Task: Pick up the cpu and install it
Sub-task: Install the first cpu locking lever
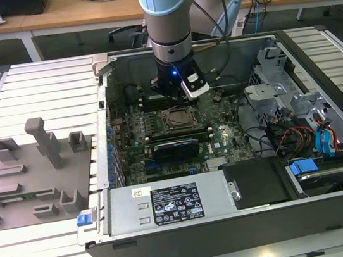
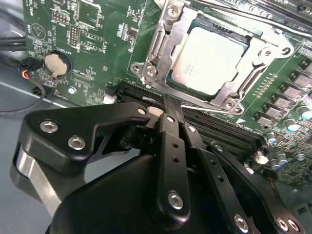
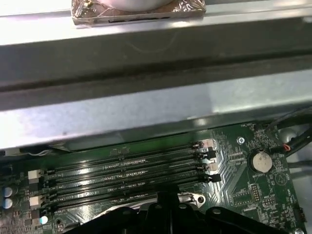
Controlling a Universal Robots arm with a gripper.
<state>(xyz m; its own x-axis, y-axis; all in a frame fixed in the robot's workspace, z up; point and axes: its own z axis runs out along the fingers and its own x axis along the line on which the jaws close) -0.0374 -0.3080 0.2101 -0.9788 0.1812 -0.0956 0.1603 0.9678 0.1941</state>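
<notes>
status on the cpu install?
Hand shut, holding nothing, low over the memory slots beside the socket frame. Cpu lies in that frame. Nothing between hand and cpu.

Print inside the opened computer case: a black label (image 1: pixel 177 203) crowded with white lettering and round marks, and a small white label (image 1: pixel 141 192) with a yellow patch, both sit on the grey power supply cover (image 1: pixel 127 212) in the exterior view, too fine to read. In the second wrist view, faint grey lines of print cross the cpu (image 2: pixel 209 56) top plate, illegible. White lettering dots the green motherboard (image 2: pixel 87 44), with a triangle sign (image 2: pixel 36 32) above the coin cell (image 2: pixel 54 64). In the first wrist view, tiny white letters edge the coin cell, unreadable.
</notes>
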